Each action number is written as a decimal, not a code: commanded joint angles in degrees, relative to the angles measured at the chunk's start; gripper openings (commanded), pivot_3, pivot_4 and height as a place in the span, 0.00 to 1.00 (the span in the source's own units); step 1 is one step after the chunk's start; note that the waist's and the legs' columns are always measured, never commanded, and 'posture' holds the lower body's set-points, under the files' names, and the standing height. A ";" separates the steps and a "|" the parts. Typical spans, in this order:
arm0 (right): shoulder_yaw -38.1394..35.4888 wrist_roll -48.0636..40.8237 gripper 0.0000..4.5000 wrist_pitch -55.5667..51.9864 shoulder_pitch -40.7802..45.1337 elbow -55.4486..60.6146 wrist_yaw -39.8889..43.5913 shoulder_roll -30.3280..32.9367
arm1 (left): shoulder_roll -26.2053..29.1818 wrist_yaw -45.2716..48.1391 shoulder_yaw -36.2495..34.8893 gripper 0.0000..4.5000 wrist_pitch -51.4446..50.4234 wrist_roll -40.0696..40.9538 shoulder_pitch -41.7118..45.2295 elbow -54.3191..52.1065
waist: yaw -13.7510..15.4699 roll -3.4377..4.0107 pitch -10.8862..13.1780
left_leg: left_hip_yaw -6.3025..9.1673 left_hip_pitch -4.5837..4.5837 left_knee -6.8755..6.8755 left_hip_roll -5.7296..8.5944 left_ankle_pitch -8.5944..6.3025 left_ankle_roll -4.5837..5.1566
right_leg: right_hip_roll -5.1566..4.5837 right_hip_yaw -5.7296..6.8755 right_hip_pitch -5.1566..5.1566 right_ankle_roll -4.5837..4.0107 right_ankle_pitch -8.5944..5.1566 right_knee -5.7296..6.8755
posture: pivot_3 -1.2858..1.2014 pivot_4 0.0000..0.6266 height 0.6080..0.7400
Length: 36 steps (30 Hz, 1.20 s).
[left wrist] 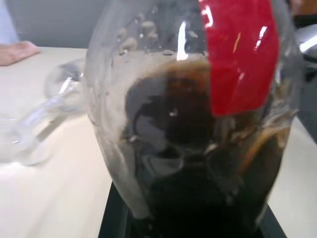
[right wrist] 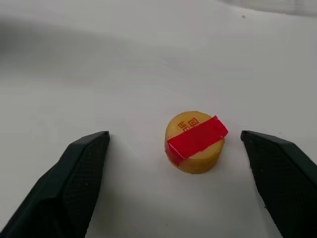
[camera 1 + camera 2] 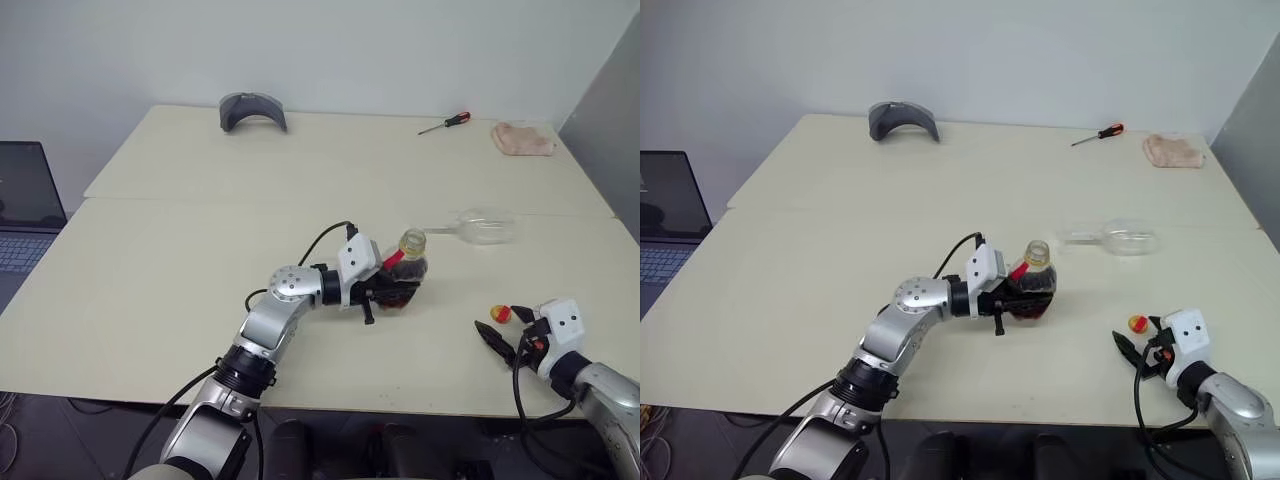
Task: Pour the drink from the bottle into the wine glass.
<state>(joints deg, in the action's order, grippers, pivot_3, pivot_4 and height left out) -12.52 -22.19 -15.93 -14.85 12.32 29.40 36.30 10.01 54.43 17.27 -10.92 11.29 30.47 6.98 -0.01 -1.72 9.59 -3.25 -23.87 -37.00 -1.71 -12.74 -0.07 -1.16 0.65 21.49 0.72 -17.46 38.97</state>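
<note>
**A:** Two head views first. What does the left gripper have?

**B:** It is clamped on the bottle, upright between its fingers above the table. Round clear body, dark drink in the lower part, red label, neck open with no cap on it. The fingers cover much of the belly.

**A:** And the glass?

**B:** The glass lies on its side just beyond the bottle, away from the gripper. It is so clear that its stem is hard to trace.

**A:** The right gripper?

**B:** Low on the table, fingers spread wide, holding nothing. The cap sits just ahead of it.

**A:** Left wrist view?

**B:** The bottle, very close and cut off above; drink dark behind the red strip, and the glass blurred past it.

**A:** Right wrist view?

**B:** The cap, yellow with red tape, stands free between the fingers, touching neither.
</note>
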 commanded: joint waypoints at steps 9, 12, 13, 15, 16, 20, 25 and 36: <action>7.76 -1.22 1.00 -6.68 16.26 19.39 9.86 8.43 | 0.52 -19.38 -15.29 0.16 4.08 -0.59 2.08 5.85 | -0.42 -0.06 0.06 | 0.09 0.02 0.03 -0.11 0.00 -0.01 | 0.09 0.05 0.03 0.00 0.00 0.04 | 0.52 0.24 1.00; 15.93 0.08 1.00 -10.03 27.00 17.82 11.69 5.99 | 3.41 -23.14 -20.05 0.16 7.13 -0.88 3.51 11.60 | -0.75 -0.12 0.10 | 0.06 0.06 0.02 -0.12 0.01 -0.01 | 0.10 0.01 0.07 -0.01 0.01 0.09 | 0.52 0.24 1.00; 18.16 -0.08 1.00 -11.36 30.21 16.77 12.17 4.70 | 4.24 -24.35 -21.71 0.16 7.86 -0.57 4.31 13.74 | -0.75 -0.16 0.11 | 0.09 0.03 0.03 -0.13 0.01 -0.02 | 0.10 0.05 0.08 -0.02 0.02 0.09 | 0.52 0.24 1.00; 21.80 -0.46 1.00 -14.87 37.50 13.44 11.31 0.01 | 6.80 -27.66 -24.59 0.16 11.15 -1.46 6.57 19.70 | -0.55 -0.20 0.14 | 0.10 0.00 0.03 -0.12 0.01 -0.02 | 0.07 0.08 0.12 -0.28 0.16 0.08 | 0.52 0.24 1.00; 22.85 -0.14 1.00 -16.02 40.01 12.06 10.79 -1.79 | 7.67 -28.92 -25.55 0.16 12.48 -1.77 7.53 22.11 | -0.54 -0.24 0.16 | 0.06 -0.01 0.01 -0.12 0.01 -0.02 | 0.06 0.06 0.13 -0.30 0.17 0.09 | 0.52 0.24 1.00; 25.70 2.86 1.00 -17.18 45.80 8.46 10.15 -5.53 | 10.26 -31.64 -27.86 0.16 16.99 -2.34 10.48 30.39 | 0.60 -0.27 0.16 | 0.04 -0.20 -0.04 0.00 0.02 -0.04 | -0.16 0.15 0.22 -0.31 0.19 0.05 | 0.52 0.24 1.00; 26.64 4.46 1.00 -17.92 47.84 7.28 9.43 -8.05 | 11.65 -32.14 -29.36 0.16 20.67 -2.29 13.56 38.63 | 1.26 -0.30 0.14 | -0.01 -0.67 -0.24 0.12 0.13 -0.22 | -0.36 0.20 0.53 -0.30 0.20 0.01 | 0.52 0.24 1.00; 26.67 5.85 1.00 -28.08 48.32 10.29 3.67 -13.66 | 12.90 -29.80 -31.14 0.16 25.81 -1.87 18.31 51.59 | 0.66 -0.29 0.14 | 0.07 -0.83 -0.58 -0.02 0.02 -0.02 | -0.23 0.29 0.81 -0.33 0.26 0.56 | 0.52 0.24 1.00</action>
<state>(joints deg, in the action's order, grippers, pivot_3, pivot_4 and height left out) 15.66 -14.93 -41.25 32.62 19.43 34.61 23.56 21.97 24.43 -13.17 12.73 9.02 46.91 58.91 0.65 -2.02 9.74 -3.17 -24.71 -37.65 -1.74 -12.73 -0.10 -1.39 0.94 22.30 0.39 -17.20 39.57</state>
